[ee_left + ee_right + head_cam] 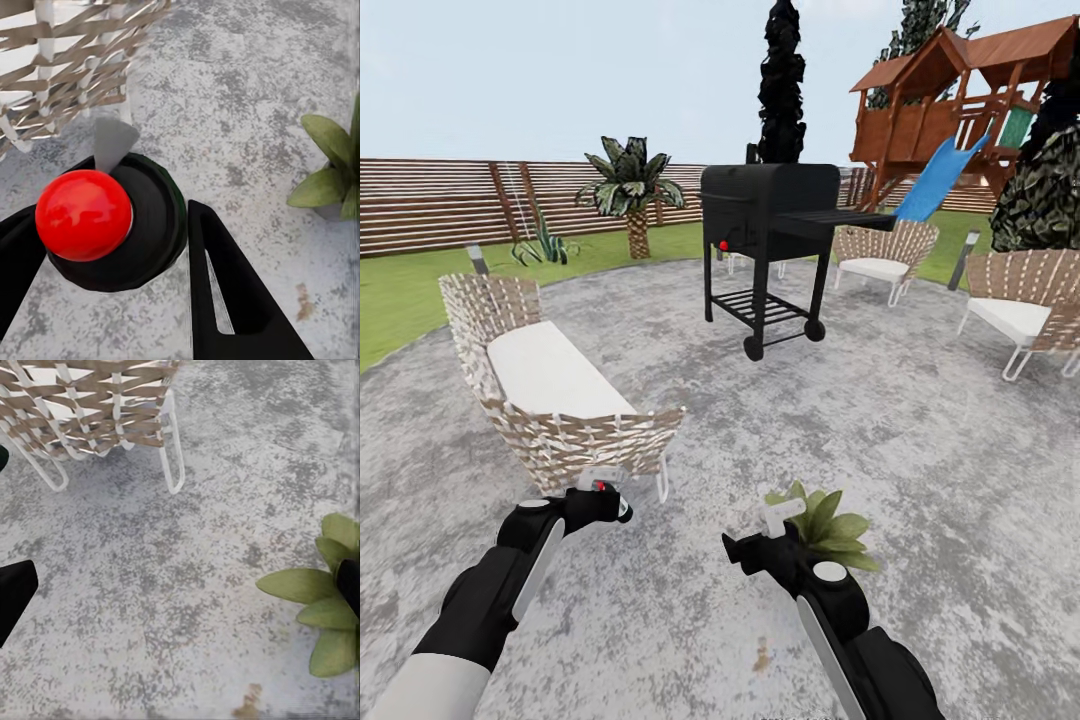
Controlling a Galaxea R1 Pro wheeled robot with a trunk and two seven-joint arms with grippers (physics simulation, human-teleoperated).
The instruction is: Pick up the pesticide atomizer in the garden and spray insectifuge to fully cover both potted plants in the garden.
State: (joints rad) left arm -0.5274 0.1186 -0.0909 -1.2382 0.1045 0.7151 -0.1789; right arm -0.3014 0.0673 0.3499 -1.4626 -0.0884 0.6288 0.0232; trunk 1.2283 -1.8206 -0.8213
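1. Surface: grey mottled round paving (920,440), lawn (400,290) beyond it, brown slatted fence (440,205) at the back. On the paving: woven bench with white cushion (550,385), black grill (770,245) on wheels, 2 woven chairs (880,255) (1025,300). Behind them: wooden playset with blue slide (950,110), small palm (630,190), tall dark tree (782,80).
2. Head view: both arms low in frame. Left gripper (605,498) sits just in front of the bench's near end. Right gripper (760,545) is just beside 1 potted plant (830,530), a low rosette of green leaves.
3. Left wrist view gives what the head view blurs: the pesticide atomizer (127,225) seen end-on, dark round body with a red ball on top and a grey nozzle, black fingers (225,292) on both sides. Left gripper is clamped on it. The plant's leaves (330,169) show at the frame edge, well apart from the bottle.
4. Right wrist view: black fingertips (11,596) spread wide apart with bare paving between them; right gripper released, holding nothing. Plant leaves (315,600) next to 1 fingertip; bench legs (176,450) farther off.
5. Small brown stain (762,655) on the paving between the arms.
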